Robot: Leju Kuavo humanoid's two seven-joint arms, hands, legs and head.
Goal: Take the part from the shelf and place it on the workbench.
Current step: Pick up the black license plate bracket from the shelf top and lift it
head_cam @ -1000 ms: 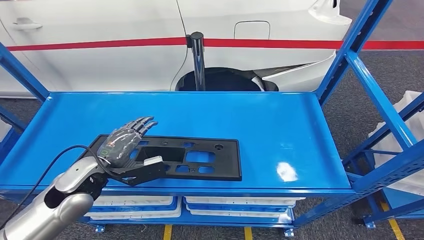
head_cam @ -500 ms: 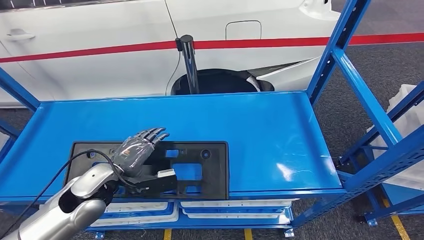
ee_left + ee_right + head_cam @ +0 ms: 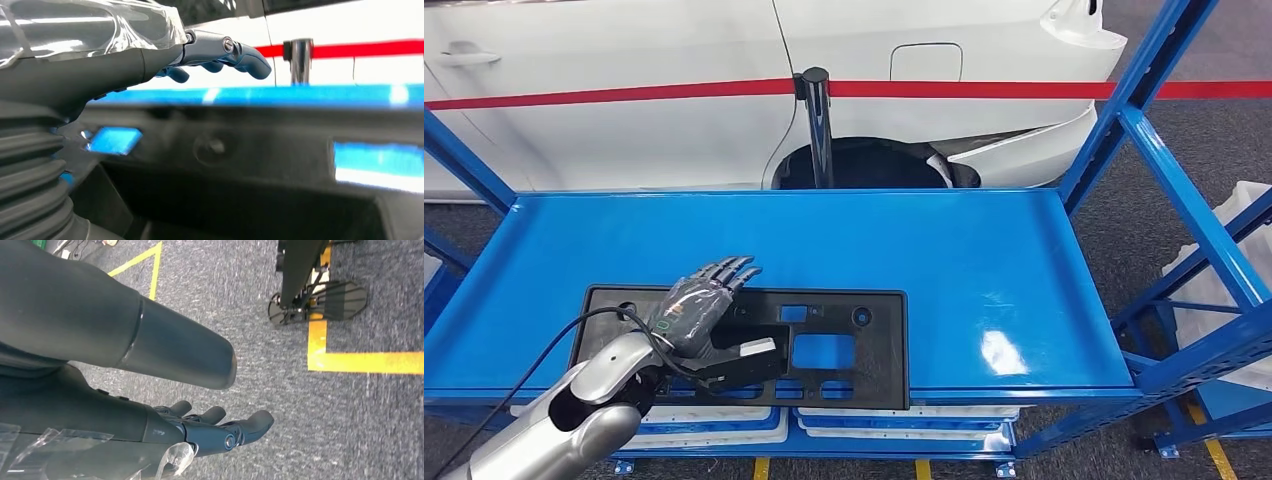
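Note:
The part (image 3: 864,345) is a flat black plate with several rectangular cut-outs, lying on the blue shelf (image 3: 984,260) with its near edge slightly past the shelf's front lip. My left hand (image 3: 699,310) is over the plate's left half, fingers stretched out and apart. In the left wrist view those fingers (image 3: 240,50) hover above the plate (image 3: 250,150) without touching it. The thumb (image 3: 744,355) lies across the plate's front part; I cannot tell whether it presses or hooks a cut-out. My right hand (image 3: 220,432) hangs over grey floor, fingers loosely extended, holding nothing.
Blue uprights (image 3: 1144,110) frame the shelf on both sides. A white car and a black post (image 3: 819,120) with a red barrier belt stand behind. White trays (image 3: 894,420) sit on the level below. Yellow floor tape (image 3: 320,350) runs beside a wheeled stand base.
The camera shifted between frames. The plate now sits nearer the shelf's front lip and overhangs it slightly, with my left hand still over its left half.

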